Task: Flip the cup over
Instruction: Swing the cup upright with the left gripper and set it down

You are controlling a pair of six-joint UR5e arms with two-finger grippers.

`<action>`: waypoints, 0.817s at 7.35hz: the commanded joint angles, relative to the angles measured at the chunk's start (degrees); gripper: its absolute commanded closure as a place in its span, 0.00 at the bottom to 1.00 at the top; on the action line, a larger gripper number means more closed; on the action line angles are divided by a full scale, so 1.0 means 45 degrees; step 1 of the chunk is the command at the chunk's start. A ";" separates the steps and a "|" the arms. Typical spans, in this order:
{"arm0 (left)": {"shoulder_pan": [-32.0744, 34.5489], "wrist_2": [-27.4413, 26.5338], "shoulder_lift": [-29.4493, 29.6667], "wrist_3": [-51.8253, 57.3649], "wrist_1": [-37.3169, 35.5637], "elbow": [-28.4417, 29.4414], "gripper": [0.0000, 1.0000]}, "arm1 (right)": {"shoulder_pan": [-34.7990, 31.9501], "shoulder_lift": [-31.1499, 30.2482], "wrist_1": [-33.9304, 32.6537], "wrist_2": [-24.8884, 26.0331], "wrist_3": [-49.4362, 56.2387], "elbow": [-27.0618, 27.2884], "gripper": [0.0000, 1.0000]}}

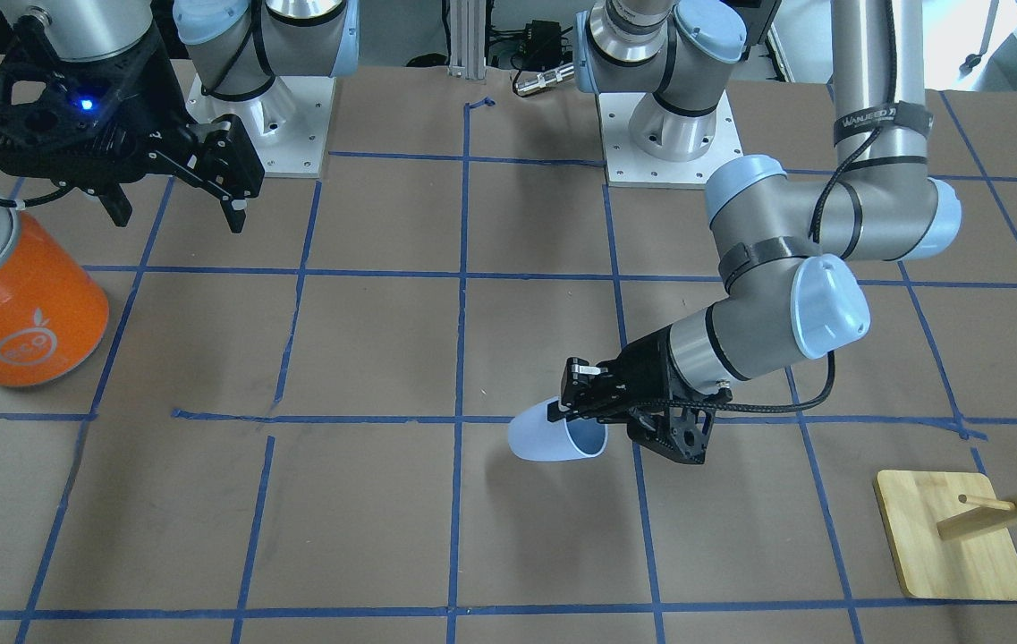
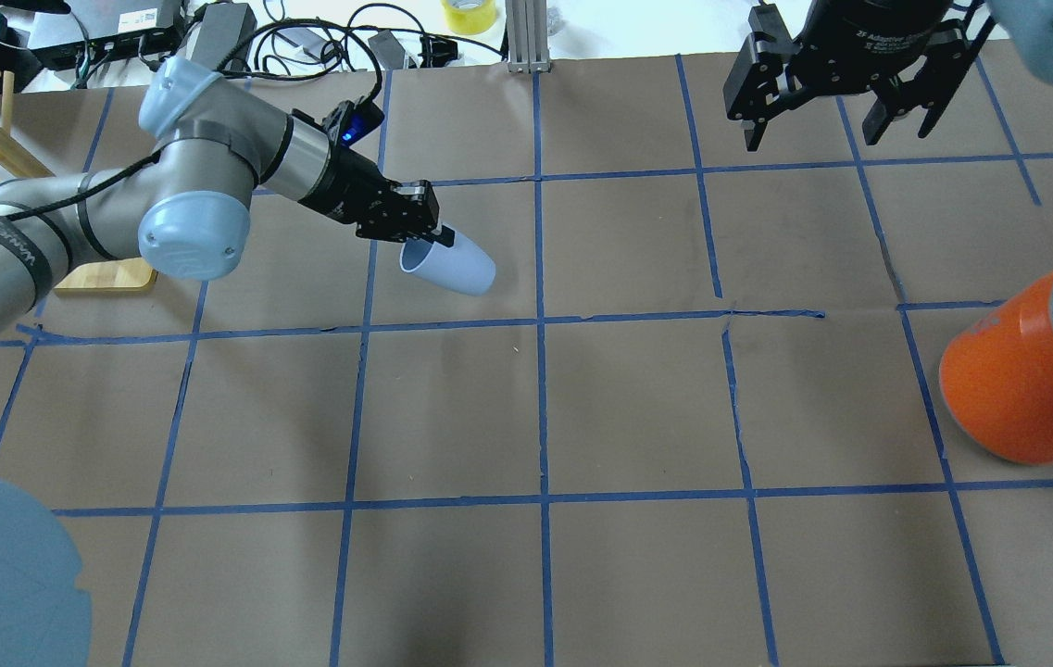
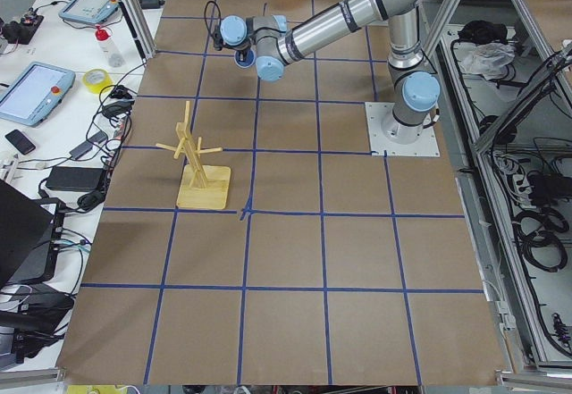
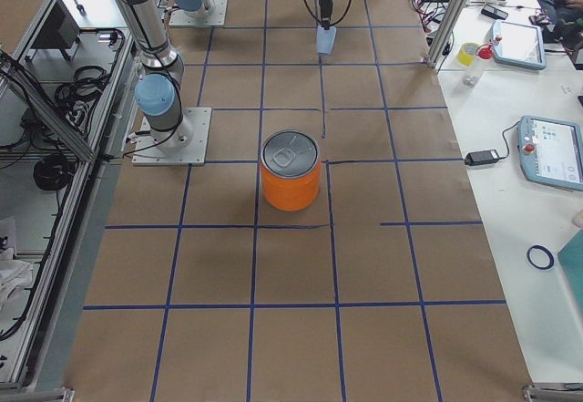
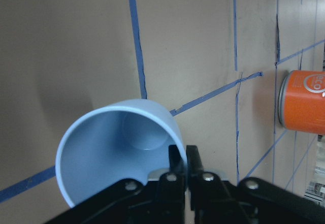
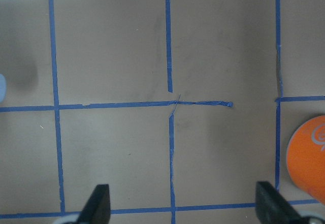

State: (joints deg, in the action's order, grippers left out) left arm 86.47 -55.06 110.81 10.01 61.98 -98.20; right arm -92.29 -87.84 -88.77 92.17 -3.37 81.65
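Black left gripper: jaws narrow, pinching the cup's rim wall.
Small pale-blue tapered plastic cup: one, held sideways, left of centre.
Idle right gripper: second of two, jaws wide, empty.
Orange metal can: one, far right.
Risk: thin rim pinch may slip mid-turn, dropping it.

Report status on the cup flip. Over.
Left gripper shut on the cup, at its rim. Cup tilted sideways, apparently off the table. Right gripper open, empty, hovering apart. Orange can far off, not in the way.
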 commanded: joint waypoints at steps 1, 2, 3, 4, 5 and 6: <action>0.0043 -0.4204 -0.0987 -0.0098 0.0269 0.0649 1.00 | 0.0000 -0.0011 0.0000 0.0007 0.0008 0.0000 0.00; 0.0043 -0.5601 -0.1243 0.0348 0.0056 0.0688 1.00 | 0.0000 -0.0011 0.0000 0.0007 0.0046 0.0000 0.00; -0.0015 -0.6891 -0.1168 0.1204 -0.0043 0.0978 1.00 | 0.0000 -0.0011 0.0019 0.0026 0.0414 0.0000 0.00; -0.0093 -0.7310 -0.0935 0.1348 -0.0083 0.1175 1.00 | 0.0000 -0.0127 0.0039 0.0026 0.0418 0.0000 0.00; -0.0113 -0.7392 -0.0817 0.1542 -0.0102 0.1099 1.00 | 0.0019 -0.0244 0.0175 0.0007 0.0437 0.0039 0.00; -0.0132 -0.7818 -0.0661 0.1525 -0.0161 0.1195 1.00 | 0.0000 -0.0265 0.0215 0.0007 0.0418 0.0039 0.00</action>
State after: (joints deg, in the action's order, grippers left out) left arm 86.02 -88.09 107.02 16.40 61.53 -93.19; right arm -92.26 -88.73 -88.15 92.23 -1.53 81.77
